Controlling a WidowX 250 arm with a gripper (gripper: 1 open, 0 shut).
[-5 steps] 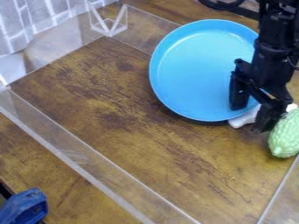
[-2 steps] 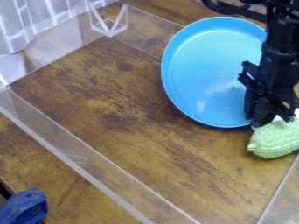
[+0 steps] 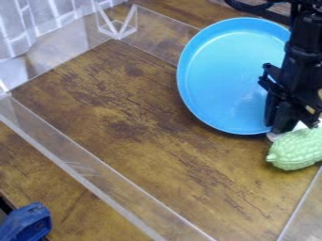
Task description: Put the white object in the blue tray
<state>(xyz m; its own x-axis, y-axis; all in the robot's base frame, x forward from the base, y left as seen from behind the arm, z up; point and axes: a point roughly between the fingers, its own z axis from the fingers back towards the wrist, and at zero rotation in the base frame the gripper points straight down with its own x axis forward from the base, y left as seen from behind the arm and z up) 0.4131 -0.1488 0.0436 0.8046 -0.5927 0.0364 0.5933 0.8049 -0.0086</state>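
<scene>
My black gripper (image 3: 284, 124) points straight down at the near right rim of the blue tray (image 3: 233, 71), a big round plate on the wooden table. Its fingers stand pressed together at table level. They are shut where the white object (image 3: 269, 137) lies, and only a small white sliver of it shows under the fingertips, between the tray's rim and the green toy. The rest of the white piece is hidden by the fingers.
A bumpy light-green gourd toy (image 3: 297, 149) lies right beside the gripper, touching or almost touching it. Clear acrylic walls (image 3: 75, 165) fence the wooden table, with a clear stand (image 3: 116, 21) at the back left. A blue item (image 3: 23, 224) sits outside the front left corner.
The fingers have closed from wide open onto the white piece. The blue tray has slid a little to the right, and the green gourd has been nudged down and left, now lying flatter.
</scene>
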